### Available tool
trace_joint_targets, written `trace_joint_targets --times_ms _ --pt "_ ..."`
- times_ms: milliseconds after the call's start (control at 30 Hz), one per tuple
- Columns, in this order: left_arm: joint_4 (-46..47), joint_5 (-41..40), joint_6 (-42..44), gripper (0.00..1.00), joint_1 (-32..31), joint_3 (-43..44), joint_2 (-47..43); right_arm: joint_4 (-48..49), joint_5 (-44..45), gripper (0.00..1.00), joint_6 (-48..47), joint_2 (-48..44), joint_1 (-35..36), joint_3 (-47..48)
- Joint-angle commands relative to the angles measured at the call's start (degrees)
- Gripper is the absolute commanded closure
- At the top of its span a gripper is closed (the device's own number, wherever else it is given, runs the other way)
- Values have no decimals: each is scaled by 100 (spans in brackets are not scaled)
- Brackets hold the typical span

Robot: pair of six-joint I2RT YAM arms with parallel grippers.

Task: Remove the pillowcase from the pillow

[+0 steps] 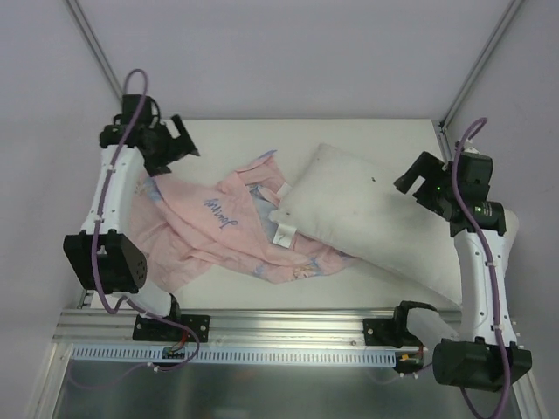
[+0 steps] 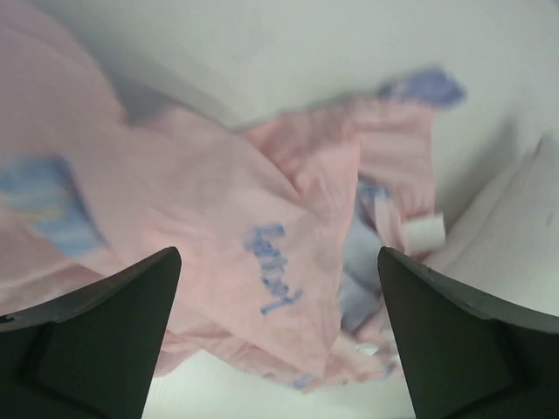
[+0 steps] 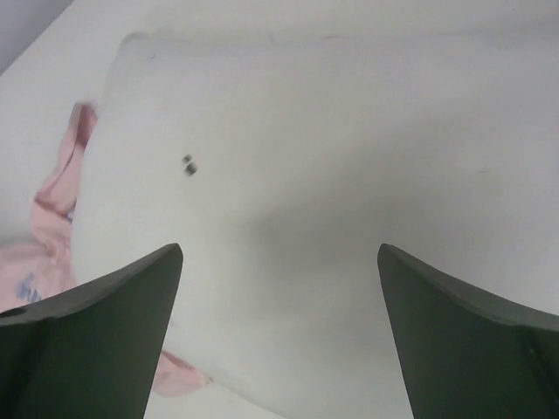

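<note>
The pink pillowcase [image 1: 218,227] lies crumpled on the table's left half, pale reverse up with blue marks; it covers the left and middle of the left wrist view [image 2: 227,218]. The plump white pillow [image 1: 376,214] lies bare on the right half, its near-left corner resting on the pillowcase's edge. My left gripper [image 1: 181,144] hangs open above the cloth's far-left end, holding nothing [image 2: 279,262]. My right gripper [image 1: 417,182] hovers open over the pillow's right part [image 3: 288,175], nothing between its fingers [image 3: 279,262]. A pink strip of pillowcase [image 3: 52,201] shows at the pillow's left edge.
The white table [image 1: 262,131] shows bare along its far edge, with its front rail [image 1: 288,327] near the arm bases. Two slanted frame posts [image 1: 96,44] rise behind the back corners. A small white label [image 1: 284,234] sticks out of the pillowcase beside the pillow.
</note>
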Motion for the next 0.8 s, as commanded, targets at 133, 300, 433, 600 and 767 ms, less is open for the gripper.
trace_joint_targets --times_ms 133,300,433,600,767 --pt "-121 -706 539 1 -2589 -1267 -160 -110 213 4 -1399 68 2276 469" --pt "142 -979 108 1 -3601 -2156 305 -295 1148 4 -1540 649 3640 153" --pt "283 -1655 -208 3 -3944 -2446 857 -304 2086 4 -1505 1404 3975 65" --pt "670 -1488 -279 47 -3953 -2815 1246 -321 2608 57 -1312 2160 3844 152" --pt "652 -1559 -244 100 -3813 -2807 1475 -348 2336 99 -1145 1863 3308 477"
